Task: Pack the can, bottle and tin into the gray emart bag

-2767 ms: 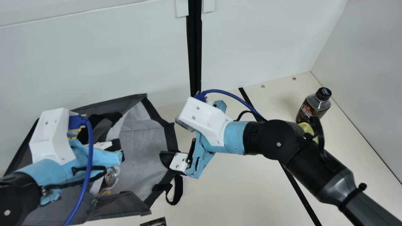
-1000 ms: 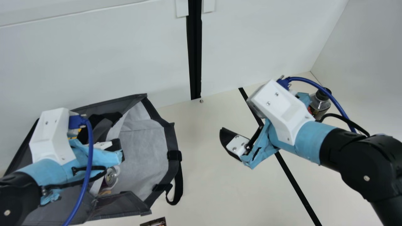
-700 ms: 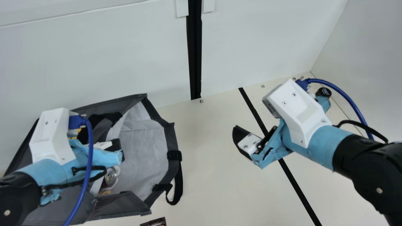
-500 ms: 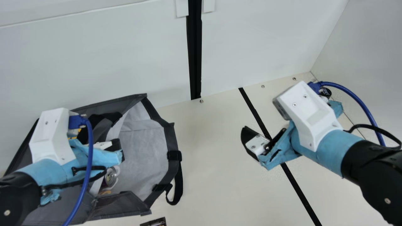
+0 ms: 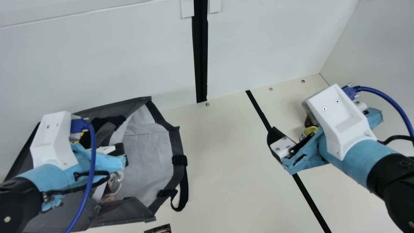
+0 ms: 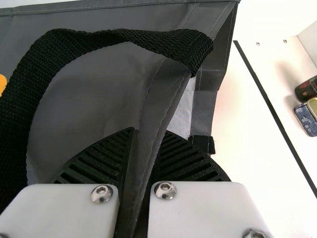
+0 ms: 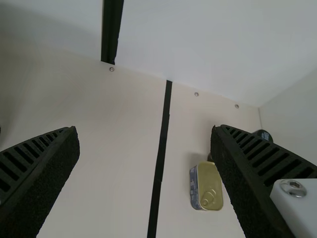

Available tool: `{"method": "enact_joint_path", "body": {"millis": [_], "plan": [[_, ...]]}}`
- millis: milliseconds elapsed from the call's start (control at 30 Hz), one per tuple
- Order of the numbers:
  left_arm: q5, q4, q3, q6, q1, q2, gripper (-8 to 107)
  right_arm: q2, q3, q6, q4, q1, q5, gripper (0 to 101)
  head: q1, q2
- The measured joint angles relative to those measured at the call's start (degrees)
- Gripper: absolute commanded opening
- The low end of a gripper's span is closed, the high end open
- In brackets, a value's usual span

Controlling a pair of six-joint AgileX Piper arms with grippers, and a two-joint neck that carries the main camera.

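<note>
Plainly, more of the bag's fabric is revealed by the left wrist view, where a broad black woven strap [image 6: 54, 59] is looped over the side of the gray emart bag with black trim [image 5: 147, 155]. A fold of that gray side is pinched by the left gripper [image 5: 120, 150], with one black ribbed finger set on each face of it. In the main view, the bag's pale inner face is shown, and inside the bag a silver-topped can [image 5: 114, 182] is seen beside the blue-wrapped left wrist.

By the right wrist view, most of the top of the flat gold tin with a pull tab [image 7: 209, 186] is given, lying on the cream table [image 5: 223, 155]. The fingers of the right gripper [image 5: 277, 139] are spread wide apart, with nothing held between them.

Near the tin, the dark-labelled bottle with a black cap [image 6: 307, 89] is cut off by the left wrist view's edge; in the main view it is mostly hidden behind the white camera housing [image 5: 338, 119], and the tin is partly covered too. The can is partly hidden by the left arm, and a dark printed packet [image 5: 160, 229] is cropped at the main view's bottom edge.
</note>
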Motion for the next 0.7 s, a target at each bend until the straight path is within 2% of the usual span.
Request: {"method": "enact_joint_path", "body": {"millis": [267,700], "plan": [[0.00,0.00,0.00,0.00,0.00,0.00,10,-0.73,-1.07,3.72,-4.48,0.05,1.72,91,0.00,-0.09],[0.00,0.00,0.00,0.00,0.00,0.00,10,-2.33,-2.24,5.53,-5.86,-0.48,4.25,91,0.00,-0.09]]}}
